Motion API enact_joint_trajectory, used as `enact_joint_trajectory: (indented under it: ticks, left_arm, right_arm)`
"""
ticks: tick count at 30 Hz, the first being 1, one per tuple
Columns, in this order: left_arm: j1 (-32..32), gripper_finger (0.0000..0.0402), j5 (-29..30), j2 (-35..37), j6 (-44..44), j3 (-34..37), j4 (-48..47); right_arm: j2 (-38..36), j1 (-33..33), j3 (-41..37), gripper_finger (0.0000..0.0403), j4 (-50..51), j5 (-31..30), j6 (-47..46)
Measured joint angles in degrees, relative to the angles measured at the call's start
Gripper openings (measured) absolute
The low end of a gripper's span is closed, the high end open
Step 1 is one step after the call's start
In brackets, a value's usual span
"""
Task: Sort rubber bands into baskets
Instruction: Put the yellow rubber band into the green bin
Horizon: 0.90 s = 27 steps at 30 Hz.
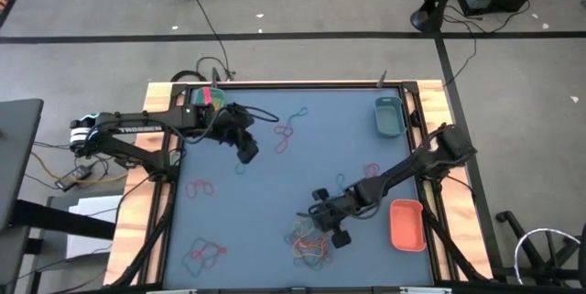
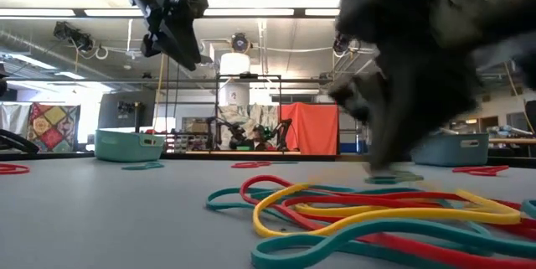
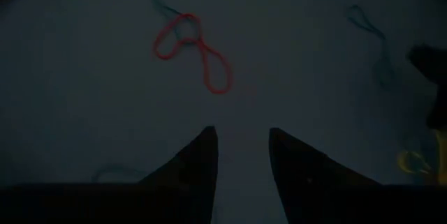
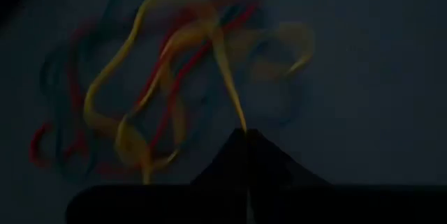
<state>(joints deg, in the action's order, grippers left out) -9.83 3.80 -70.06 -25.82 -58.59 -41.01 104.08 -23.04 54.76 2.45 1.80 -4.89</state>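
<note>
A tangled pile of red, yellow and teal rubber bands lies near the table's front, close up in the low view. My right gripper is just above the pile, shut on a yellow band that stretches up from the pile to the fingertips. My left gripper hangs open and empty above the mat, near a red band. The green basket is at the back left, the teal basket at the back right and the orange-red basket at the front right.
Loose bands lie scattered: red and blue ones at the back middle, red ones at the left, a mixed group at the front left and a red one near the right arm. Wooden rails edge the table.
</note>
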Motion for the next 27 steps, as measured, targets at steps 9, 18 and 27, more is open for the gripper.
enact_joint_trajectory:
  ticks: [9,18,27]
  left_arm:
    - [4.4,0.0132,-3.3,0.0,2.1,0.0,16.6]
    - [6.0,0.0132,-2.0,-0.4,8.4,0.0,28.4]
    - [6.7,0.015,-9.5,-7.8,11.9,0.0,38.7]
  right_arm:
    - [-12.1,3.0,0.2,0.0003,4.4,-11.5,-4.6]
    - [-20.8,8.2,0.3,0.0004,5.0,-13.0,-12.8]
    - [-26.4,12.1,0.3,0.0004,5.0,-14.2,-13.5]
